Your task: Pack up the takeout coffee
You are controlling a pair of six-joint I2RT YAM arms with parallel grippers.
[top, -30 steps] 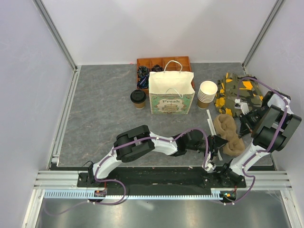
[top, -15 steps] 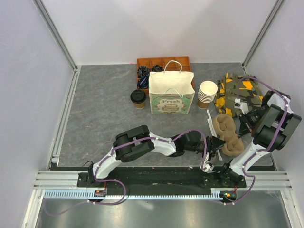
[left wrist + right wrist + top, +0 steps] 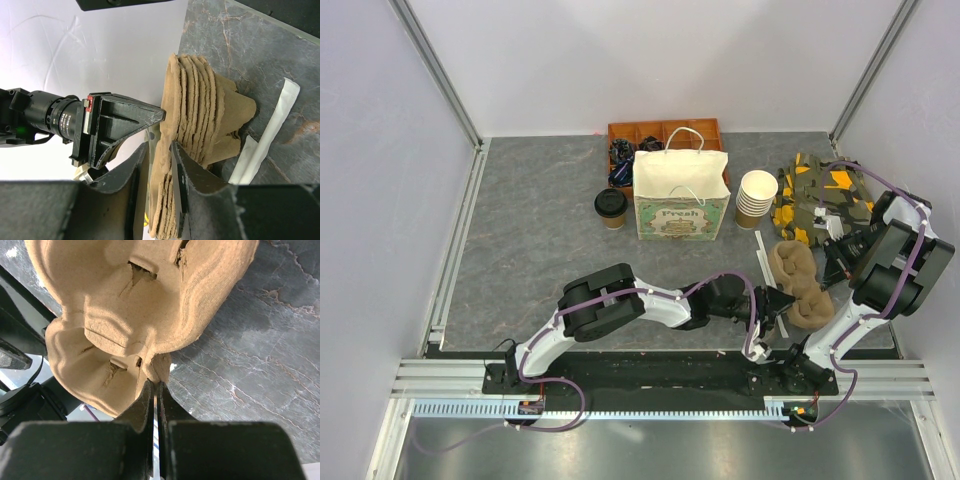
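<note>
While you have both claws at the near right, the takeout coffee (image 3: 611, 207) stands upright, lid on, at the far middle of the worktop (image 3: 540, 240). It is just left of the paper bag (image 3: 681, 205) and well apart from either claw. A stack of cream cups (image 3: 756, 198) sits right of the bag. Nearer you lie the pulp trays (image 3: 800, 283), nested. Your left claw (image 3: 778, 303) is partly closed, its fingers straddling the edge of one or a few tray layers. Your right claw (image 3: 156, 390), jaws almost together, pinches a thin tray rim on the opposite side.
</note>
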